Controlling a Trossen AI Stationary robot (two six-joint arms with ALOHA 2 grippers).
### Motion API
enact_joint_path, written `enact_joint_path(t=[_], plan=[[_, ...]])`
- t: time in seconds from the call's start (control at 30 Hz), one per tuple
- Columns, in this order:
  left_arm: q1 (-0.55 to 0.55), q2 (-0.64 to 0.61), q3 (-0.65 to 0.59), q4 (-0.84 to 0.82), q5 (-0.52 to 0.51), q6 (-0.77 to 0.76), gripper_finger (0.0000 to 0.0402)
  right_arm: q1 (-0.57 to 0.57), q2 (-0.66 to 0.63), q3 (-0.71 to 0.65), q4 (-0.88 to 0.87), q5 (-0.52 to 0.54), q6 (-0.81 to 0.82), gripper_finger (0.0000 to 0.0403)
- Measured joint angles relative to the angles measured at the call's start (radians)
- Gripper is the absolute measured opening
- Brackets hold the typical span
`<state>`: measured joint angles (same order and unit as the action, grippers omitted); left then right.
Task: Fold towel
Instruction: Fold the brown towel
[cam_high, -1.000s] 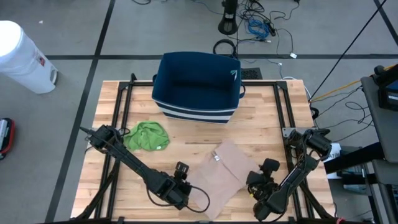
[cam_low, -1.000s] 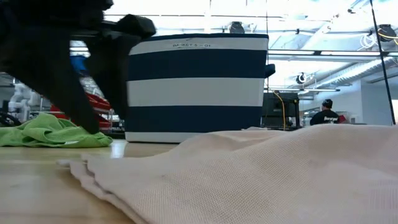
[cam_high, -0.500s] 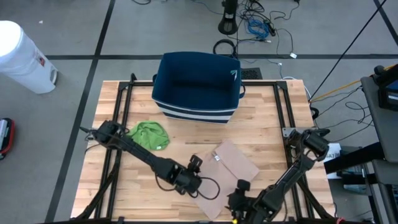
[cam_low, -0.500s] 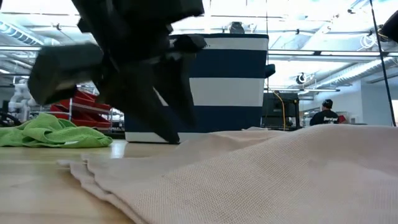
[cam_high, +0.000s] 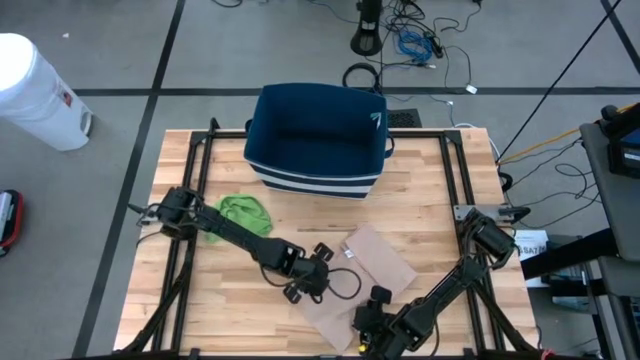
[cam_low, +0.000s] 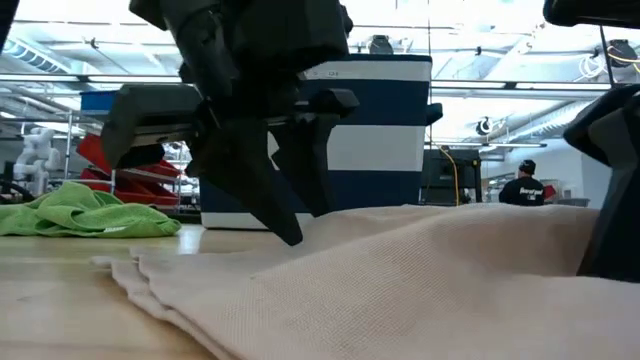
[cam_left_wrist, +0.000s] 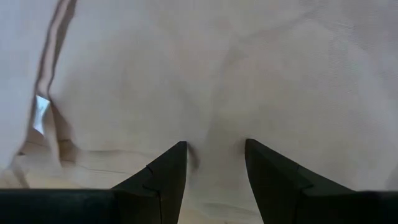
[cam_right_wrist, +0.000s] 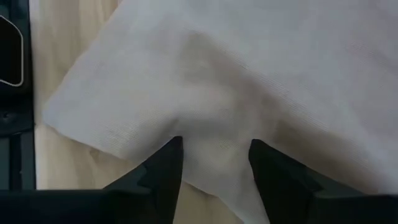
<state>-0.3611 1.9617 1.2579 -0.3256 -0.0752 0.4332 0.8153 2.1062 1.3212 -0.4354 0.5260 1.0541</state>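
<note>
High view: the beige towel (cam_high: 365, 270) lies folded on the wooden surface (cam_high: 430, 190), near of the navy basket (cam_high: 318, 135). The left hand (cam_high: 305, 283) spreads its fingers on the towel's left edge; the right hand (cam_high: 366, 318), fingers also parted, presses its near corner. Neither grips cloth.

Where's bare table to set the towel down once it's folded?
Bare wood lies right of the beige towel, out to the right frame rail, and at the front left corner below the left arm. The middle is crowded: left gripper and right gripper press the towel; green cloth and striped bin behind.
</note>
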Motion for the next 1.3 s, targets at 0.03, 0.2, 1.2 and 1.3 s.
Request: enact_joint_path(t=[0.03, 0.2, 1.2, 1.3], plan=[[0.006, 0.0, 0.0, -0.003, 0.012, -0.001, 0.0169, 0.0, 0.001, 0.0, -0.006, 0.004, 0.004, 0.0172], [0.022, 0.0, 0.0, -0.037, 0.044, 0.014, 0.0135, 0.0, -0.006, -0.002, -0.023, 0.009, -0.014, 0.0095], [-0.093, 0.0, 0.226, -0.3, -0.163, 0.108, 0.0001, 0.119, -0.004, 0.302, -0.515, 0.074, -0.068, 0.0], [-0.092, 0.0, 0.273, -0.328, -0.208, 0.11, 0.0, 0.129, -0.004, 0.324, -0.588, 0.095, -0.008, 0.0]])
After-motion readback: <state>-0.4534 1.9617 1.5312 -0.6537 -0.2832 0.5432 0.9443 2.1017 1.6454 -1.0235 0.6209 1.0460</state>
